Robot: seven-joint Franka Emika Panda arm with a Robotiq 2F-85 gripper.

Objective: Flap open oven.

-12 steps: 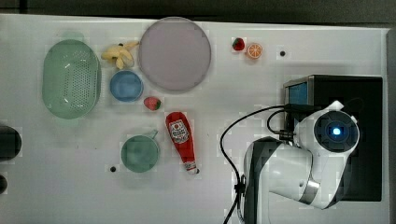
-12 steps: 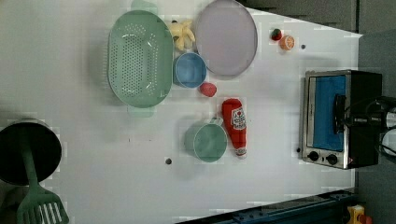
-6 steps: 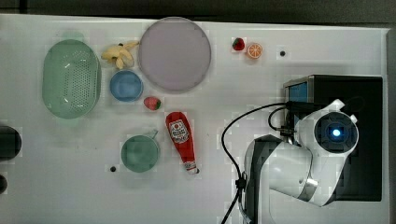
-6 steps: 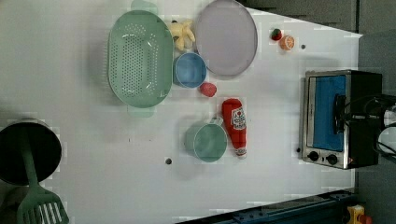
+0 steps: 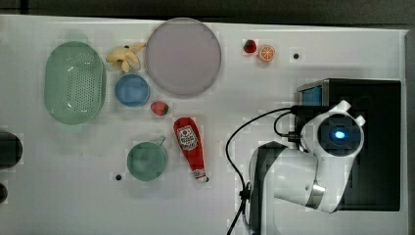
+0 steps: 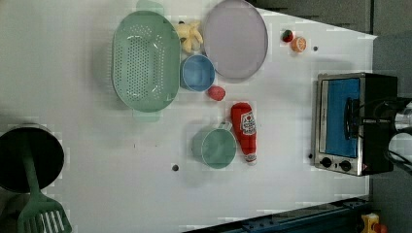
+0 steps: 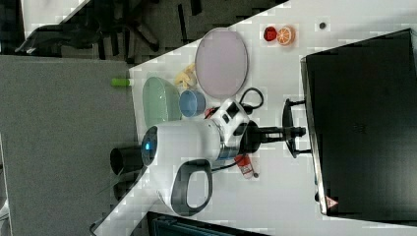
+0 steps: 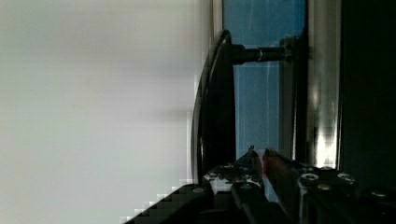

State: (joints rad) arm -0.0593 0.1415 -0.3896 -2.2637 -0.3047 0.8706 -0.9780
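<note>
The oven (image 5: pixel 374 156) stands at the top view's right, with a black top, a silver frame (image 6: pixel 320 121) and a blue glass door (image 8: pixel 261 107) that looks closed. Its dark bar handle (image 8: pixel 215 102) stands off the glass on posts. In the right view my gripper (image 7: pixel 299 131) reaches across the handle (image 7: pixel 286 129) towards the oven front (image 7: pixel 364 123). In the wrist view my gripper (image 8: pixel 260 154) sits in the gap between handle and glass. Its fingertips are almost together, with nothing seen between them. In the top view the white arm (image 5: pixel 318 161) covers the oven's front edge.
Left of the oven in the top view lie a ketchup bottle (image 5: pixel 189 147), a green mug (image 5: pixel 147 160), a blue bowl (image 5: pixel 132 90), a purple plate (image 5: pixel 183 56), a green colander (image 5: pixel 74 82), bananas (image 5: pixel 125 55) and small fruit (image 5: pixel 266 52). A black cable (image 5: pixel 235 147) loops beside the arm's base.
The arm has barely shifted over the last second. The oven door and the table things stand as before.
</note>
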